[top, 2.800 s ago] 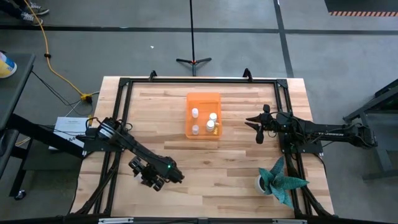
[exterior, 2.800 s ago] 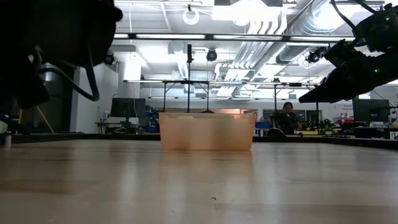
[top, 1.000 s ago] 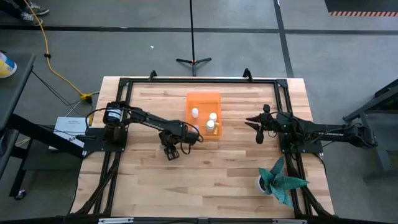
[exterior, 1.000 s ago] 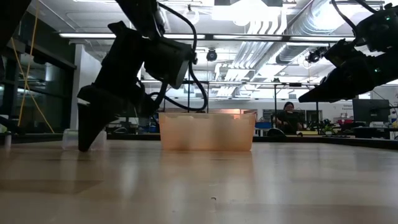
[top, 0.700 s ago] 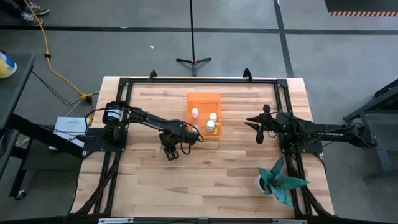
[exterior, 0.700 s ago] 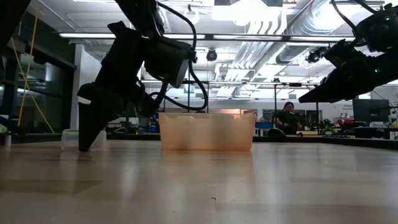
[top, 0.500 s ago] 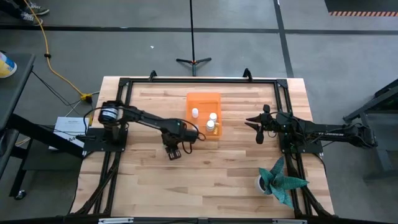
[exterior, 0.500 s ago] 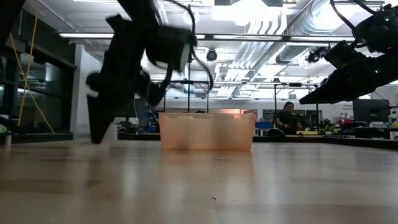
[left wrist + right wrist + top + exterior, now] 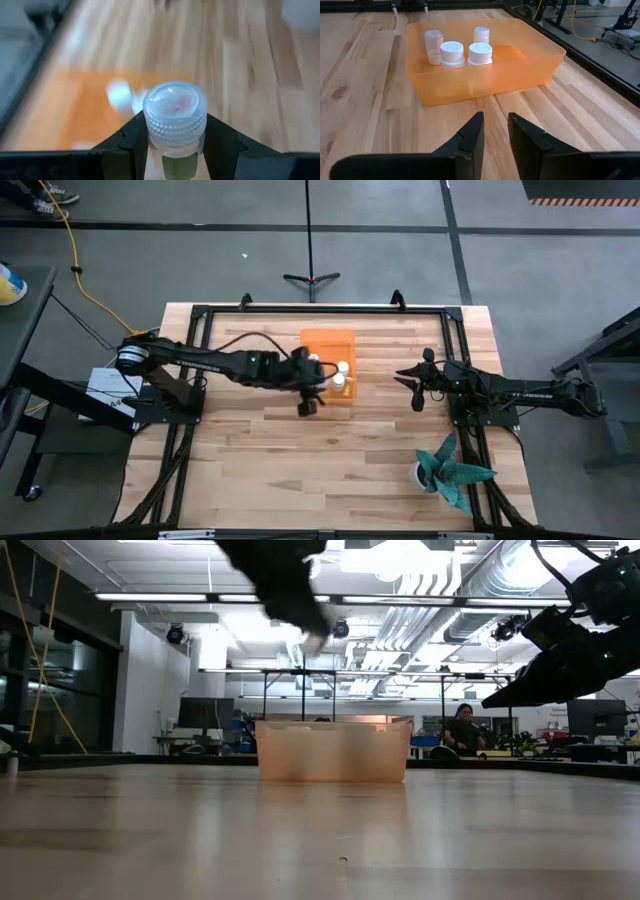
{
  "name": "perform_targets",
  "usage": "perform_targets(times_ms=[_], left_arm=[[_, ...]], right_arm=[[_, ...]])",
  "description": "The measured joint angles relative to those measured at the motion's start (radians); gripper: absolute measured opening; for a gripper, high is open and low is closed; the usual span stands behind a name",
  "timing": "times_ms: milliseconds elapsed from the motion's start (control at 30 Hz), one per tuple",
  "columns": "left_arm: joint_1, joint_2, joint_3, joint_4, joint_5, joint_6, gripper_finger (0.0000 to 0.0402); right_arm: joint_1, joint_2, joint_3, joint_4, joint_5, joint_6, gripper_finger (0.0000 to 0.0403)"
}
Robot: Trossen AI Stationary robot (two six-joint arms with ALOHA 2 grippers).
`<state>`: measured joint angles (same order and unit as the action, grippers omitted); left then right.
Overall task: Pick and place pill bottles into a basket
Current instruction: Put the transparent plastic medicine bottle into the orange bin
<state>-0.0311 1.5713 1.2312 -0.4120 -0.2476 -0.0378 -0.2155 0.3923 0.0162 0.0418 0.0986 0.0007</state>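
Observation:
The orange basket [image 9: 327, 352] stands on the table's far middle, with several white-capped pill bottles [image 9: 452, 52] upright on its floor. My left gripper [image 9: 306, 402] is raised over the basket's near left corner and is shut on one more pill bottle [image 9: 175, 116]; it also shows high up in the low view [image 9: 305, 632]. My right gripper [image 9: 411, 388] hangs open and empty to the right of the basket, its fingers pointing at it [image 9: 495, 132]. My left gripper pinches the bottle's body just under the ribbed white cap [image 9: 175, 152] between its two fingers [image 9: 131, 142], one on each side. The bottle is lifted clear of the table, cap showing above the fingers, with the basket [image 9: 65, 120] below it.
A white pot with a teal plant [image 9: 445, 470] stands at the table's near right. A black frame [image 9: 200, 315] runs around the table's edges. Bare wood lies near the front [image 9: 330, 480]. A person [image 9: 462, 725] sits far off in the room.
My left gripper has risen from the table left of the basket, where its fingertips stood by a bottle, and swung right and toward the far edge to the basket's near left corner. The bottle has gone up with it, lifted clear.

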Motion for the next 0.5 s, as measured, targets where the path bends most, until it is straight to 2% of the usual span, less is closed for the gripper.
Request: perform_targets(times_ms=[67, 167, 233, 367, 500], left_arm=[[0.039, 0.021, 0.002, 0.118, 0.026, 0.078, 0.0181], [0.121, 0.051, -0.001, 0.180, 0.055, 0.139, 0.0181], [0.186, 0.071, -0.011, 0.267, 0.117, 0.157, 0.0181], [0.303, 0.106, -0.085, 0.524, 0.336, 0.167, 0.0181], [0.373, 0.129, -0.167, 0.662, 0.371, 0.165, 0.0181]], right_arm=[[0.000, 0.000, 0.000, 0.000, 0.000, 0.000, 0.0078], [0.000, 0.000, 0.000, -0.001, 0.000, 0.000, 0.0078], [0.000, 0.000, 0.000, -0.003, 0.000, 0.000, 0.0078], [0.000, 0.000, 0.000, -0.001, 0.000, 0.001, 0.0078], [0.000, 0.000, 0.000, -0.001, -0.002, 0.001, 0.0078]])
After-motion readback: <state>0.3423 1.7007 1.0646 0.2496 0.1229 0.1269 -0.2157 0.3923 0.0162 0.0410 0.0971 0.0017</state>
